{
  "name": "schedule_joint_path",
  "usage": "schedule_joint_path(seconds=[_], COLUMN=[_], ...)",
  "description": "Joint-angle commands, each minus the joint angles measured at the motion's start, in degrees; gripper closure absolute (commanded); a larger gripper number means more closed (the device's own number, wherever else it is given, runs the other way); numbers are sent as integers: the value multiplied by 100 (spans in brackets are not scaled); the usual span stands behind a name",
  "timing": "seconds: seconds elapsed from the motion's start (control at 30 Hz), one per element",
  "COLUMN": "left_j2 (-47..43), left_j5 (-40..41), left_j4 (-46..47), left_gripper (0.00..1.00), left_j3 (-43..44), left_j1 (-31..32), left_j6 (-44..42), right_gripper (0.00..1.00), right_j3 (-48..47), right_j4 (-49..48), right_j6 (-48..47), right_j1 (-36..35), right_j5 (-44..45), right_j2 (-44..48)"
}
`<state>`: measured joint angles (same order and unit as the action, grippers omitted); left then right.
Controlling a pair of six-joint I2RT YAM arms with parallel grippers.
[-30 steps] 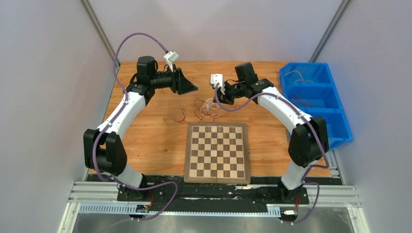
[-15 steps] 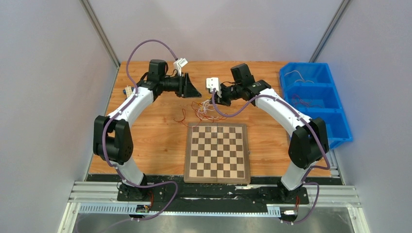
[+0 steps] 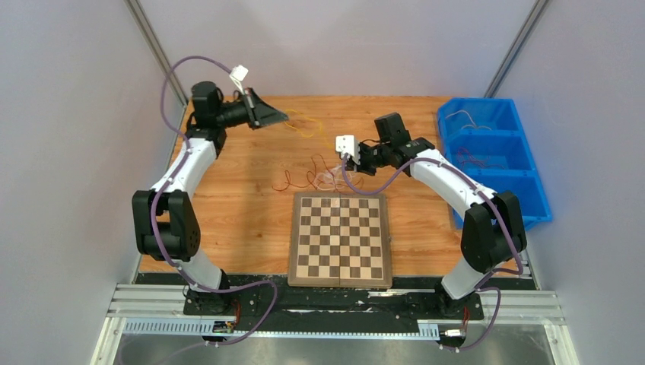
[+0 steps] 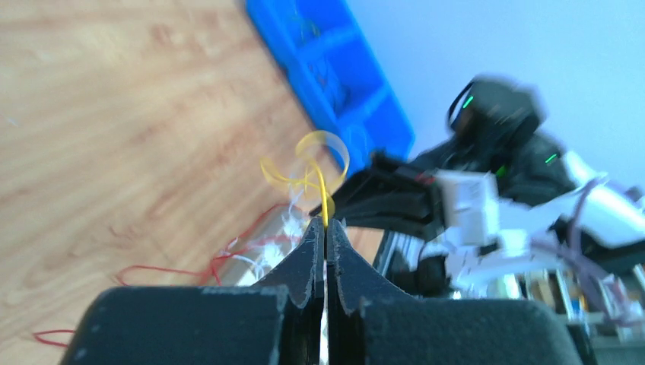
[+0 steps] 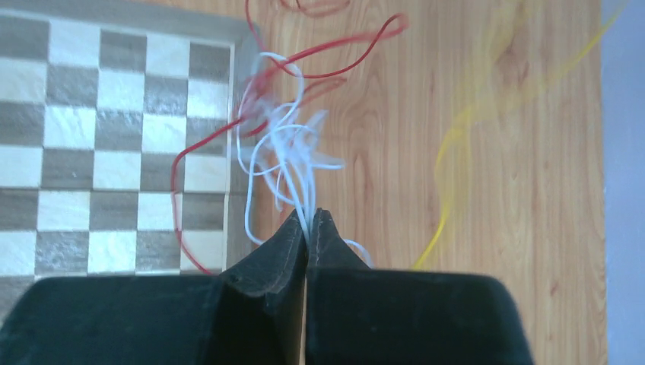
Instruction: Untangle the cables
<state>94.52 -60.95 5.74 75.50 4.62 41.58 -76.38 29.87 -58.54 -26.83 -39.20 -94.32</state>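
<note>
The left claw (image 4: 325, 226) is pinched closed on a yellow cable (image 4: 325, 199), whose loop blurs above the tips. The right claw (image 5: 308, 222) is closed on white cables (image 5: 285, 144), smeared among red cables (image 5: 176, 179) over the table (image 5: 494, 228) at the chessboard's (image 5: 114, 152) edge.

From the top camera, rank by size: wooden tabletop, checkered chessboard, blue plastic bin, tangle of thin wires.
Wooden tabletop, largest.
Checkered chessboard and blue plastic bin: too alike to rank.
Tangle of thin wires, smallest.
</note>
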Motion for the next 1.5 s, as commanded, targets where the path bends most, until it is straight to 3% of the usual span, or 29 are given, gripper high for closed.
schedule_joint_path(seconds=[0.0,0.27,0.5,0.7,0.77,0.87,0.97,1.1,1.47], left_j2=[-456,-397,-333,-509,-673,-809,-727,-520,770], left_j5=[57,399,596,128,43,51,183,365,666], left_j4=[2011,2494,2327,1561,786,-443,-1582,-1602,-313], left_gripper=[100,100,100,100,93,50,29,23,22], left_j3=[275,1504,2549,2180,1842,1410,1013,373,-59], left_j1=[-677,-1578,-1921,-1811,-1677,-1304,-862,-298,1171], left_j6=[1721,2318,2046,1378,542,-1010,-1864,-2027,-737], right_gripper=[100,100,100,100,100,100,100,100,100], right_j3=[613,717,146,2,-141,-288,-322,-195,32], right_j4=[-33,-18,14,-15,-24,-16,-24,-19,-25], right_j6=[-639,-786,-510,-502,-342,-274,-311,-520,-711], right_j1=[331,1055,1353,1329,1248,1085,941,794,545], right_j5=[317,809,1174,102,-141,-415,-560,-628,-692], right_j2=[198,-458,-1290,-832,-691,-513,-415,-277,24])
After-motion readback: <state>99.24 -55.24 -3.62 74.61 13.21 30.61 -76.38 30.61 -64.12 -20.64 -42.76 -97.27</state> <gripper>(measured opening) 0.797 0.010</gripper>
